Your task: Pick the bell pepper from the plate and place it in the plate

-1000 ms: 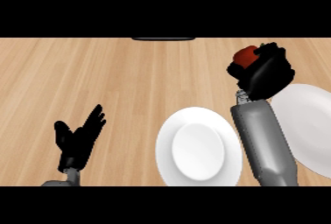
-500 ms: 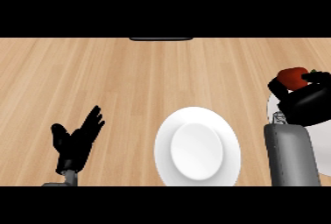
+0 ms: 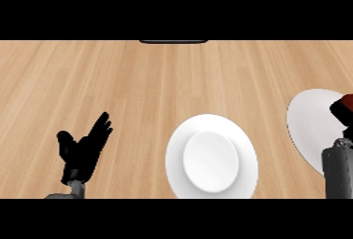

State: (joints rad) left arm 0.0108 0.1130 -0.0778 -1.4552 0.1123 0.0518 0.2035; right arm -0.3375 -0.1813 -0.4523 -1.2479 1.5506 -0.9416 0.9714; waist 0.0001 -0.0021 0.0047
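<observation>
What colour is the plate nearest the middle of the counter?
White, plain, no pattern; the plate shows in the head view.

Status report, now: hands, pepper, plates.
Left hand open, resting low left. Right hand at right edge over right plate, mostly cut off, red bell pepper showing at it. Centre plate bare, path unobstructed.

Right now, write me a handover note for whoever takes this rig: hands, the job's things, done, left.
Left hand: open, resting at lower left, holds nothing.
Right hand: mostly cut off at the right edge, over the right plate; something red shows against it, probably the bell pepper; grip unclear.
Centre plate: nothing on it.
Done: nothing placed on the right plate.
Left: confirm the hold, lower the pepper onto the right plate, release.
</observation>
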